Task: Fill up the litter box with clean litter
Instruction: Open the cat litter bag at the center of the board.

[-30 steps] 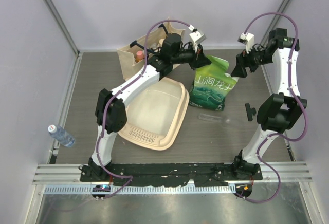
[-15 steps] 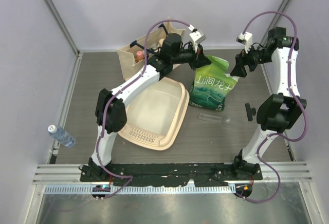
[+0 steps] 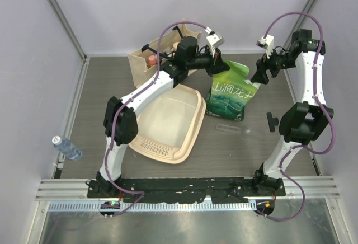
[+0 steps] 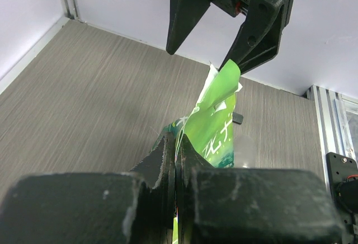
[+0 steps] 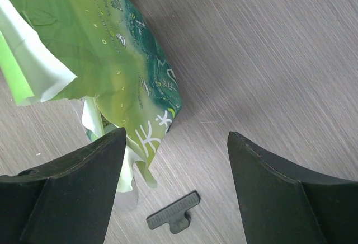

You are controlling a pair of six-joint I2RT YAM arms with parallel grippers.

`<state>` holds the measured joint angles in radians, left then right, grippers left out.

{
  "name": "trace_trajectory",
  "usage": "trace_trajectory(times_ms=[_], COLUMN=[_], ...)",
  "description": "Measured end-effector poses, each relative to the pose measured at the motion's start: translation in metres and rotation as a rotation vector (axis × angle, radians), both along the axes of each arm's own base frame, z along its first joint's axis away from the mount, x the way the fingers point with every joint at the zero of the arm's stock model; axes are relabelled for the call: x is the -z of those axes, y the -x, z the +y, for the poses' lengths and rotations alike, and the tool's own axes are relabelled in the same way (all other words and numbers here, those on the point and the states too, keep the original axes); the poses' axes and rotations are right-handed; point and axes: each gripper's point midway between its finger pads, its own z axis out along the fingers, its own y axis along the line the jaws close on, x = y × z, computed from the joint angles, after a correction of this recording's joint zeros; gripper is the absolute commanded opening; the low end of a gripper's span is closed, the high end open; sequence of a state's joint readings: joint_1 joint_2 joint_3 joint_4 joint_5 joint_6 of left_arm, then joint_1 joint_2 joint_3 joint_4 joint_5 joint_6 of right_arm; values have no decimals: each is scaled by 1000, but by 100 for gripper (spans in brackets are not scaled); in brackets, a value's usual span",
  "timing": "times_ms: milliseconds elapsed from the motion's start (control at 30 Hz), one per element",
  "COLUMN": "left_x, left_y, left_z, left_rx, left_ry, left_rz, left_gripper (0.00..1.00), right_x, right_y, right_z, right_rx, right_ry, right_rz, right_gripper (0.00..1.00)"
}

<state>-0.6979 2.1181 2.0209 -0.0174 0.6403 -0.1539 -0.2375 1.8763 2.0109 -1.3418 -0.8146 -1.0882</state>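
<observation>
Looking down from above, you have the left gripper (image 3: 216,65) pinched shut on the top edge of the green bag (image 3: 232,93). Your left wrist view shows the thin plastic squeezed flat between the two fingers, with the bag hanging upright beyond them. Your right gripper (image 3: 259,78) sits just beside the bag's upper right corner with its jaws spread wide and nothing between them. A torn pale-green flap of the bag rises close to one finger, but you cannot tell from these views whether it touches. The litter box (image 3: 168,122) lies on the table (image 3: 100,95) just left of the bag, under your left arm, with its ribbed slotted strip at the near end. A tote bag (image 3: 140,65) stands behind it at the far edge. A black clip (image 5: 173,213) lies on the table below your right gripper. A water bottle (image 3: 67,148) lies well apart at the left side.
</observation>
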Motion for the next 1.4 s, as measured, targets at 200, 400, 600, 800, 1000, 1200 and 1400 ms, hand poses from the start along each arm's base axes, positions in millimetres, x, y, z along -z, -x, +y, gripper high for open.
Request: trace_trajectory(times_ms=[200, 400, 600, 800, 1000, 1200, 1400], left_x=[0, 0, 0, 0, 0, 0, 0], left_y=[0, 0, 0, 0, 0, 0, 3], left_z=[0, 0, 0, 0, 0, 0, -1], left_rx=[0, 0, 0, 0, 0, 1, 16], left_ry=[0, 0, 0, 0, 0, 0, 1], left_rz=[1, 1, 1, 1, 1, 1, 1], left_gripper=[0, 0, 0, 0, 0, 0, 0], right_x=[-7, -16, -12, 0, 4, 8, 29], right_y=[1, 4, 6, 10, 11, 9, 11], right_z=[3, 4, 4, 4, 3, 0, 8], right_rx=[-21, -30, -32, -34, -40, -43, -105], right_ry=[-3, 4, 3, -2, 7, 42, 119], right_rz=[-33, -63, -52, -17, -11, -8, 16], right_gripper=[79, 79, 79, 79, 79, 83, 84])
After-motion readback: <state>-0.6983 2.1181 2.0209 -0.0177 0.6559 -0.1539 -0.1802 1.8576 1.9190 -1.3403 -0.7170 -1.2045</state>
